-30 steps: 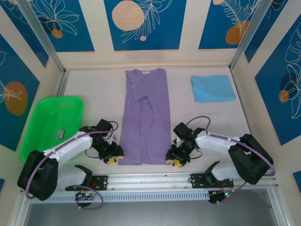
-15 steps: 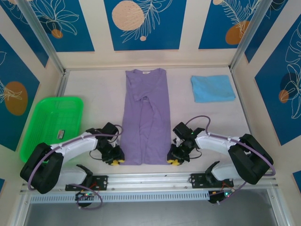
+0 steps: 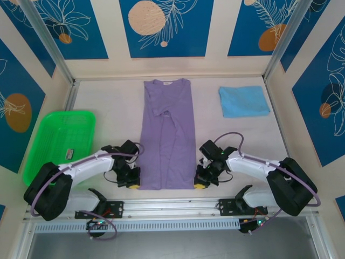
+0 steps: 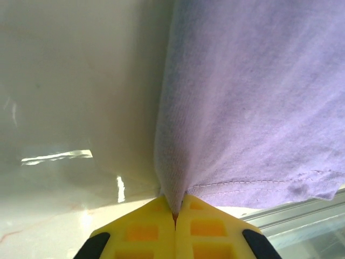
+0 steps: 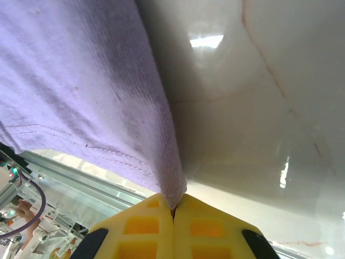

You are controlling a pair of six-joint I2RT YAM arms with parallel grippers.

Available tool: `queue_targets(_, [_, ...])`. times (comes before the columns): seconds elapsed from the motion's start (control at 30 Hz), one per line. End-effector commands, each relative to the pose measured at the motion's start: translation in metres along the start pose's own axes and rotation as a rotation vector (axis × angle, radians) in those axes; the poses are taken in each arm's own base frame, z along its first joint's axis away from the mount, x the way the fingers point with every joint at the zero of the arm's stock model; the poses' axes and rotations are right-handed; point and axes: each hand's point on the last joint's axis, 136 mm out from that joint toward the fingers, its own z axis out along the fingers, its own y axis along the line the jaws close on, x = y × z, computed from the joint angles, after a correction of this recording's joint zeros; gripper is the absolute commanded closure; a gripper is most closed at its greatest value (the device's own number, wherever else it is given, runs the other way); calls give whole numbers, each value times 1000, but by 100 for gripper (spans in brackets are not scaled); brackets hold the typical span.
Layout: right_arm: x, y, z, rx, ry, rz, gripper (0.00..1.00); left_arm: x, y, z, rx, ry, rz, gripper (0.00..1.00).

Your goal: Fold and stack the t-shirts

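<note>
Green and ribbed, the bright plastic tray (image 3: 54, 132) sits at the far left of the pale table (image 3: 108, 108), apart from the work. Just right of it, the left gripper (image 3: 131, 182) is down at the near left hem corner of the lavender-purple short-sleeved cloth t-shirt (image 3: 168, 140). That shirt lies flat in the middle of the table with its sides turned in, collar at the far edge. In the left wrist view the yellow pads (image 4: 145, 232) are pressed together, with a peak of hem fabric pinched in the seam between them. At the opposite near corner, the right gripper (image 5: 173, 208) is clamped the same way on the stitched hem. Further right, near the far edge, lies the light sky-blue cloth t-shirt (image 3: 243, 101), a small folded rectangle well apart from both arms.

The next step is probably to carry the hem up toward the collar. Each pinch looks thin, catching little more than the edge, so the cloth could slip out on a quick lift. If either bite holds only the top layer, the shirt would peel open. Uneven travel between the arms would skew the fold.
</note>
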Motion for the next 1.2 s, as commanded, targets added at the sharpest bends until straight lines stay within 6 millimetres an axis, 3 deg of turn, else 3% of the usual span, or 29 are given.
queue_targets(0.0, [22,-9,-2,7,61,37,100,22,5,-7,-42,57,37,100])
queue_targets(0.13, [37,-12,-6,-8,73,44,100,38,-5,-12,10,85,44,100])
queue_targets(0.23, [38,-3,-17,-32,46,39,100,39,-15,-22,46,70,37,100])
queue_targets(0.37, [23,25,-47,-94,-28,36,100,23,-38,-46,85,12,53,100])
queue_targets(0.47, [1,51,-74,-173,-87,62,100,2,-64,-72,120,-47,74,100])
queue_targets(0.63, [-55,86,-122,-282,-183,137,100,-61,-98,-120,203,-179,23,100])
queue_targets(0.8, [-122,102,-149,-304,-213,217,100,-138,-122,-147,278,-257,-11,100])
queue_targets(1.0, [-207,120,-156,-285,-197,260,100,-215,-123,-148,295,-245,-60,100])
queue_targets(1.17, [-256,123,-146,-266,-152,309,100,-256,-99,-141,244,-259,-128,100])
